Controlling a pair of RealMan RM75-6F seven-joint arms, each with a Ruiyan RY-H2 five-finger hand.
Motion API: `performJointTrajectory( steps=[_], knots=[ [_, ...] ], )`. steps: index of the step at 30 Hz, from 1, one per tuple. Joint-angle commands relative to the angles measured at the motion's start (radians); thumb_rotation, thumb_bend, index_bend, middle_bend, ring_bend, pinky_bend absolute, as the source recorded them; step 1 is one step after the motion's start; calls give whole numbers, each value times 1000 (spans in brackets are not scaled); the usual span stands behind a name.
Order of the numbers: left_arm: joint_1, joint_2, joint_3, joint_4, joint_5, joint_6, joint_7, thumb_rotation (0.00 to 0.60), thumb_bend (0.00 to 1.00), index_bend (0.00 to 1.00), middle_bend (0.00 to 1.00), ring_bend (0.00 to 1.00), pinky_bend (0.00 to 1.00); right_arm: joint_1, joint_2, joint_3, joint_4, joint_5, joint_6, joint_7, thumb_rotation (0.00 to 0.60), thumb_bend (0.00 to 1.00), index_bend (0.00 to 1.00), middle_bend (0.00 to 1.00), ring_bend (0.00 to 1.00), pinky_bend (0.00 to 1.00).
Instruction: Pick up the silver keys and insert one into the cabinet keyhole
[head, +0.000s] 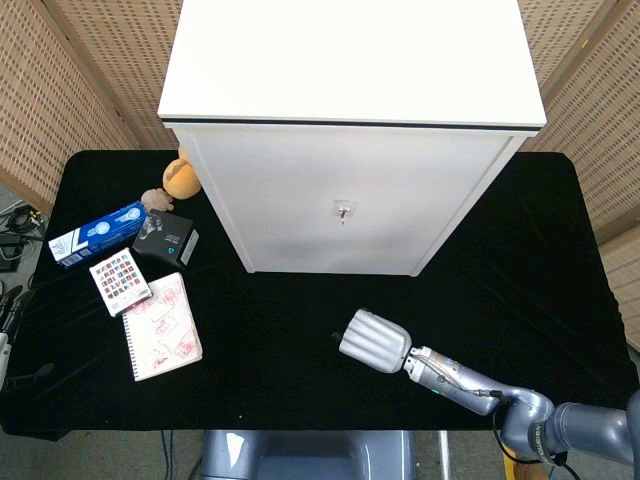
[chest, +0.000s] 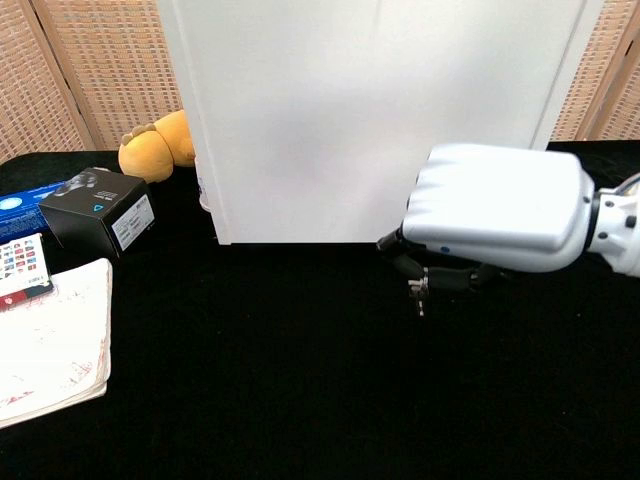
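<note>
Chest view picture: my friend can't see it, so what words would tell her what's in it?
A silver robot right hand holds small silver keys dangling above a black table, in front of a white cabinet. To the left lie a black box, a notebook and a yellow plush toy.
</note>
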Motion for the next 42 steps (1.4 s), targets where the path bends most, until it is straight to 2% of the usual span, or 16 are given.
performJointTrajectory(
  steps=[1, 6, 11, 14, 23, 31, 42],
  knots=[
    [0, -1, 1, -1, 1, 0, 2, 600, 0, 0, 0, 0, 0, 23, 54, 19, -17, -50, 32, -6, 600, 614, 727, 880, 905, 1000],
    [0, -2, 2, -2, 2, 0, 7, 600, 0, 0, 0, 0, 0, 52, 115, 65, -50, -74, 38, -39, 600, 613, 723, 880, 905, 1000],
    [-1, -4, 1, -3, -1, -1, 10, 600, 0, 0, 0, 0, 0, 82, 171, 131, -104, -48, 15, -63, 600, 614, 724, 880, 905, 1000],
    [-3, -4, 0, -1, -6, -6, 9, 600, 0, 0, 0, 0, 0, 100, 205, 193, -143, -4, 1, -88, 600, 614, 725, 880, 905, 1000],
    [-6, -5, 1, 1, -9, -15, 9, 600, 0, 0, 0, 0, 0, 117, 254, 319, -212, 166, -60, -197, 600, 612, 728, 879, 905, 1000],
    [-6, -4, 1, 2, -8, -15, 5, 600, 0, 0, 0, 0, 0, 119, 247, 361, -215, 246, -66, -286, 600, 608, 728, 879, 905, 1000],
    [-8, -7, 2, 1, -10, -18, 12, 600, 0, 0, 0, 0, 0, 121, 217, 372, -200, 278, -47, -347, 600, 605, 730, 879, 905, 1000]
  ],
)
